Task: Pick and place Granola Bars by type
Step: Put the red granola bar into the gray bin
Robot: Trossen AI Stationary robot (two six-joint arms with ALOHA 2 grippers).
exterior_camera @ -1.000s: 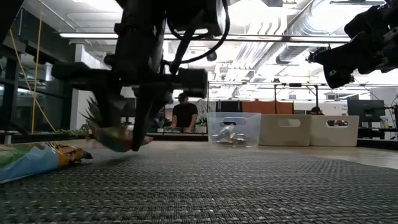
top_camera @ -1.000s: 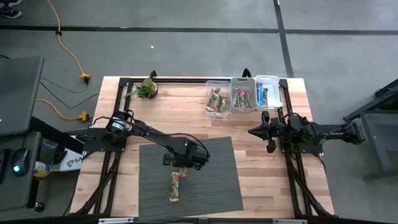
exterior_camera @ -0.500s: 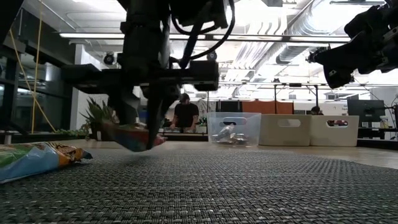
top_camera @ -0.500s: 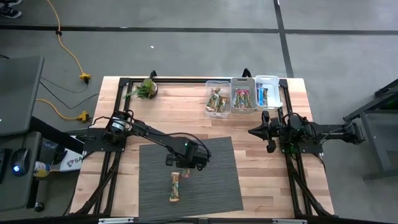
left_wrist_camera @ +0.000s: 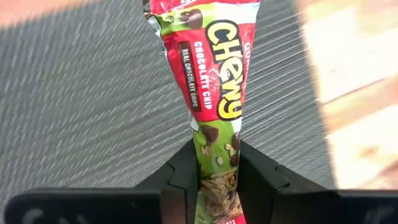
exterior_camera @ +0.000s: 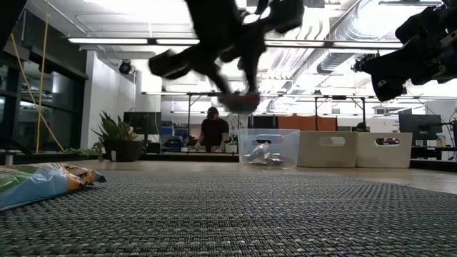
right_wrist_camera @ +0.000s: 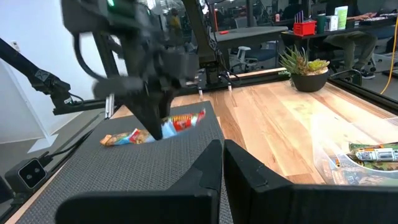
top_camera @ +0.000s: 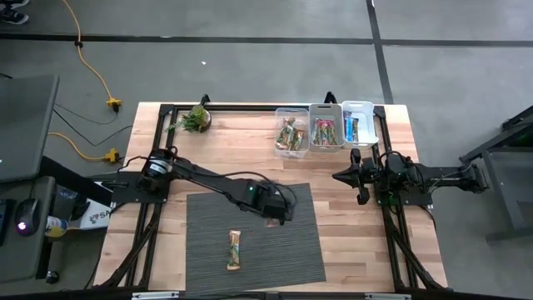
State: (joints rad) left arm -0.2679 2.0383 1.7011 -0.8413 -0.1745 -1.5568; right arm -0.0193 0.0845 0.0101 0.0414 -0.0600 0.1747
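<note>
My left gripper [top_camera: 281, 212] hangs above the right part of the dark woven mat [top_camera: 208, 250], shut on a red-and-green "Chewy" granola bar [left_wrist_camera: 214, 68]. The low view shows this bar [exterior_camera: 241, 101] well above the mat. A second, orange-and-green bar [top_camera: 235, 250] lies flat on the mat; it also shows in the low view [exterior_camera: 39, 184]. My right gripper [top_camera: 361, 193] waits shut and empty over the bare wood at the right, below the bins. My left gripper pinches the bar between its two fingers [left_wrist_camera: 184, 177], close to one end [left_wrist_camera: 217, 163], across its width. The wrapper is squeezed narrow there. The bar's long free part sticks out beyond the fingertips, lifted clear of the mat [right_wrist_camera: 186, 119].
Three small bins stand side by side at the far right: a clear one [top_camera: 291, 133] with orange bars, a middle one [top_camera: 326, 132] with pink bars, and a white one [top_camera: 358, 125] with blue bars. A potted plant [top_camera: 197, 118] stands at the far left.
My left gripper has risen from the mat with the red bar and gone toward the table's right edge, away from the second bar, turning as it went. The red bar was low over the mat and now hangs well clear of it. The second bar has stayed on the mat.
</note>
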